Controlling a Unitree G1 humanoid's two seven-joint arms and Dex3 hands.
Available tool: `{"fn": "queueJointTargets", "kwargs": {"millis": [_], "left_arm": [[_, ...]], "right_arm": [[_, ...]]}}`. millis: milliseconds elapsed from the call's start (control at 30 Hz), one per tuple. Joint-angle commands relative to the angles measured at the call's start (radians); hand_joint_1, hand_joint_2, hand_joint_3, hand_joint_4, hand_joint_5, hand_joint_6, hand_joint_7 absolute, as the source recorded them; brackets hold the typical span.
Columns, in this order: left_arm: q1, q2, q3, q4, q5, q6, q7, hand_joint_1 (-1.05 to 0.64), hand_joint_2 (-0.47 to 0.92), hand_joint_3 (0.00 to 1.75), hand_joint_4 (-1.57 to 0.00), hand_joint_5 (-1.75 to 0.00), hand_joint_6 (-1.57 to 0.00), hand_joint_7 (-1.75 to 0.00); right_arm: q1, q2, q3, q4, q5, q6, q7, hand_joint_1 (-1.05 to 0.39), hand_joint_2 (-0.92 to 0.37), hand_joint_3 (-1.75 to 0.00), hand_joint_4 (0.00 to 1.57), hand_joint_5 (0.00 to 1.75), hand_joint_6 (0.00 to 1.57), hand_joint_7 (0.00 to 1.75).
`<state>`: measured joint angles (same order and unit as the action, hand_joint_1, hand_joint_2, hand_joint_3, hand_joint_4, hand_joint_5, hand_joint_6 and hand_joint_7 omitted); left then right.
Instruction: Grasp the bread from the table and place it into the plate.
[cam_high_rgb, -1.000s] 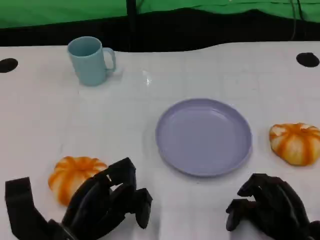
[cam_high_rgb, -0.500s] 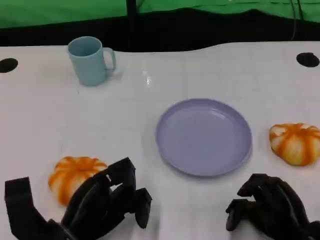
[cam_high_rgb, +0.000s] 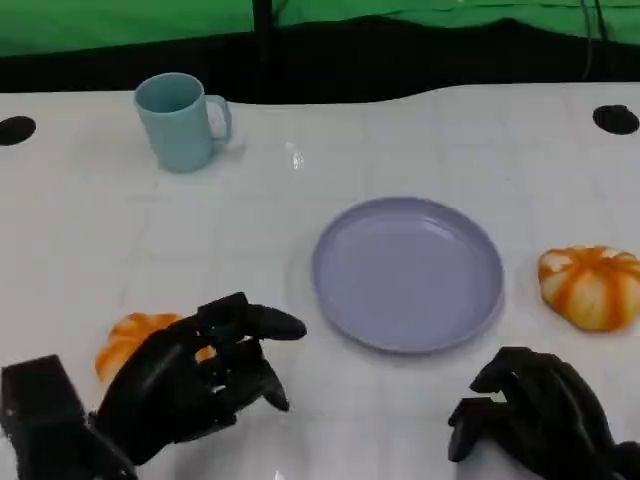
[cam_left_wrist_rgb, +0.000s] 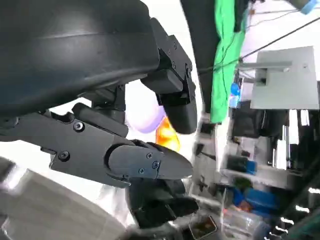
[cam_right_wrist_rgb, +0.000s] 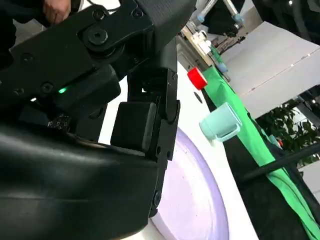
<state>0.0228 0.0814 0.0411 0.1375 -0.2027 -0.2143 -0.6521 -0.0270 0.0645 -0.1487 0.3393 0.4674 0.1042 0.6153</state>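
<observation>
Left hand (cam_high_rgb: 185, 385): fingers (cam_high_rgb: 262, 323) spread apart, holding nothing, poised over the near bread (cam_high_rgb: 135, 338), which lies on the table (cam_high_rgb: 300, 250) partly hidden beneath them. Right hand (cam_high_rgb: 535, 420): fingers curled inward, nothing in them, hovering near the table's front edge. Lavender plate (cam_high_rgb: 408, 272) lies beyond and between both hands. A second bread (cam_high_rgb: 592, 286) sits beyond the right hand. Blue mug (cam_high_rgb: 180, 120) stands well beyond the left fingers.

The white tabletop (cam_high_rgb: 300, 240) carries a lavender plate (cam_high_rgb: 407, 272) at its middle, a light blue mug (cam_high_rgb: 181, 121) far left, and two orange-striped breads: one (cam_high_rgb: 136, 335) near left, one (cam_high_rgb: 592, 286) right.
</observation>
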Motion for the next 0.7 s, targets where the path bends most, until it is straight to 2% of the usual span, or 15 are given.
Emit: {"fn": "queueJointTargets", "kwargs": {"millis": [33,67,133,267,333,367,433,467,567,700], "left_arm": [[0.012,0.043,-0.009,-0.045,0.074,-0.063,0.076,-0.64,0.92,0.20,-0.49,-1.04,-0.48,-0.28],[0.013,0.045,-0.013,-0.045,0.075,-0.065,0.082,-0.64,0.92,0.20,-0.49,-1.04,-0.48,-0.27],[0.009,0.099,0.002,-0.121,0.183,-0.073,0.152,-0.63,0.92,0.13,-0.42,-0.96,-0.46,-0.19],[0.013,0.155,-0.004,-0.193,0.313,-0.067,0.233,-0.63,0.92,0.06,-0.37,-0.88,-0.47,-0.09],[0.015,0.205,-0.013,-0.236,0.429,-0.061,0.275,-0.64,0.92,0.07,-0.34,-0.76,-0.46,-0.05],[0.017,0.229,-0.015,-0.262,0.496,-0.061,0.300,-0.67,0.92,0.06,-0.39,-0.57,-0.46,-0.02],[0.022,0.275,-0.018,-0.321,0.645,-0.046,0.347,-0.69,0.92,0.05,-0.46,-0.34,-0.45,-0.01],[0.024,0.294,-0.022,-0.353,0.712,-0.025,0.357,-0.69,0.92,0.06,-0.46,-0.29,-0.44,0.00],[0.028,0.324,-0.036,-0.417,0.829,0.034,0.362,-0.69,0.92,0.07,-0.46,-0.23,-0.42,0.00],[0.020,0.384,-0.075,-0.522,1.022,0.168,0.260,-0.69,0.92,0.07,-0.42,-0.17,-0.31,0.00]], "right_arm": [[0.015,-0.005,0.002,-0.016,0.001,-0.001,-0.013,-1.04,-0.74,0.00,1.57,0.75,1.57,0.36],[0.015,-0.005,0.003,-0.016,0.002,-0.001,-0.013,-1.04,-0.74,0.00,1.57,0.75,1.57,0.36],[0.020,-0.003,0.008,-0.025,-0.001,-0.001,-0.021,-1.04,-0.74,0.00,1.57,0.75,1.57,0.36],[0.024,-0.006,0.015,-0.032,-0.003,-0.002,-0.028,-1.04,-0.74,0.00,1.57,0.76,1.57,0.37],[0.024,-0.007,0.019,-0.037,-0.001,0.004,-0.034,-1.04,-0.75,0.00,1.56,0.76,1.57,0.36],[0.025,-0.007,0.020,-0.041,0.000,0.009,-0.039,-1.04,-0.74,0.00,1.57,0.76,1.57,0.36],[0.024,-0.008,0.020,-0.045,0.001,0.017,-0.045,-1.05,-0.73,0.00,1.57,0.77,1.57,0.37],[0.023,-0.009,0.020,-0.044,0.002,0.017,-0.044,-1.05,-0.73,0.00,1.57,0.77,1.57,0.37],[0.021,-0.010,0.019,-0.042,0.004,0.017,-0.044,-1.04,-0.73,0.00,1.56,0.77,1.57,0.37],[0.016,-0.013,0.015,-0.034,0.009,0.020,-0.038,-1.04,-0.73,0.00,1.56,0.77,1.57,0.37]]}}
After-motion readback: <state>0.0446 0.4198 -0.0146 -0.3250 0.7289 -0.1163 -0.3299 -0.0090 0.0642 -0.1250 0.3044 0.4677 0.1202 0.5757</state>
